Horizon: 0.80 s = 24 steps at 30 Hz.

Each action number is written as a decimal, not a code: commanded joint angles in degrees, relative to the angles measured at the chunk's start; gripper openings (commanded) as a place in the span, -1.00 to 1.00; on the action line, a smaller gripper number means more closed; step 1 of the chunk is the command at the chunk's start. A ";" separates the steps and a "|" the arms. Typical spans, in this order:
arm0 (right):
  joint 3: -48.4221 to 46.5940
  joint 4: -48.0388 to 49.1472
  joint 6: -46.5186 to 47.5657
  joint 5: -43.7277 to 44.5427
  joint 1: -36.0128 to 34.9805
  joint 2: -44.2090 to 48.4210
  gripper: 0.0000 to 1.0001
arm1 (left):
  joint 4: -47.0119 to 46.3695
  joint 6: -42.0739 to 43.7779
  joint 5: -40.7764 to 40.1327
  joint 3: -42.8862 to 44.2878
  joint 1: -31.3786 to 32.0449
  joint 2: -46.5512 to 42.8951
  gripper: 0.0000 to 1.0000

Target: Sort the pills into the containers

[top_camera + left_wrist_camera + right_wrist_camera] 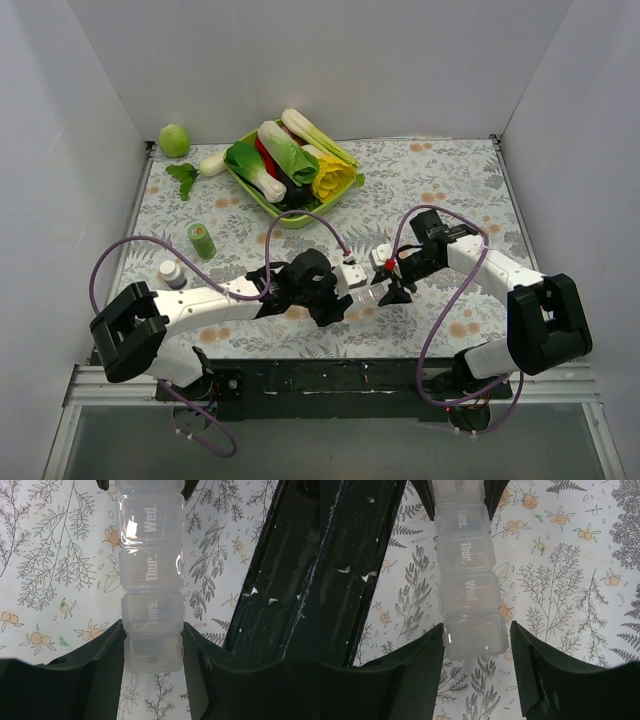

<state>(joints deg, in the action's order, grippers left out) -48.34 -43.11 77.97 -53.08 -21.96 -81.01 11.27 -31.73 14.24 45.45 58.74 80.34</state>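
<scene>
Left claw [153, 628] is clenched on the strip [150, 570]. Its fingers press both long sides at the Mon. compartment, so that end sits between the tips. The rest of the strip runs straight ahead of the claw, through Thur. and Wed.

Right claw [477, 628] straddles the opposite end, facing the left one. One finger [432, 650] touches the last compartment. The other stands just beside it with a sliver showing, so this claw only brackets the strip. The strip lies level between the two claws, clear of the surface [440, 190].

My judgement is that the sorting has barely begun. Every compartment in view looks closed and clear, with no pill inside, and no loose pill shows. A green bottle [201, 240] and a white bottle [171, 272] stand well back from the left claw, beside its arm, with neither claw near them. Opening lids, getting pills out and dropping them in all appear left to do.
</scene>
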 commanded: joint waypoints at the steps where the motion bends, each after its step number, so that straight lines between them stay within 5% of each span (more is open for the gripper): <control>1: -2.38 -0.57 -1.24 -0.27 -0.37 -0.46 0.18 | -1.60 1.14 -0.70 -0.19 0.32 -2.90 -0.99; 6: -3.43 -2.41 -1.25 -2.64 -0.37 -0.55 0.03 | -1.34 1.58 -1.32 -0.28 0.32 -2.38 -0.99; 16: -3.43 -1.62 -3.62 -2.56 -0.37 0.68 0.23 | -0.81 2.11 -1.67 0.25 0.23 -0.97 -0.99; 24: -3.69 -3.64 -3.27 -3.43 -0.46 -0.46 0.00 | -0.63 2.37 -2.20 0.25 0.32 -0.53 -0.99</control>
<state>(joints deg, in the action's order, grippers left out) -49.91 -44.01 74.91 -54.15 -22.15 -81.10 11.18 -30.28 12.84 45.43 58.74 80.14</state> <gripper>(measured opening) 0.538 0.426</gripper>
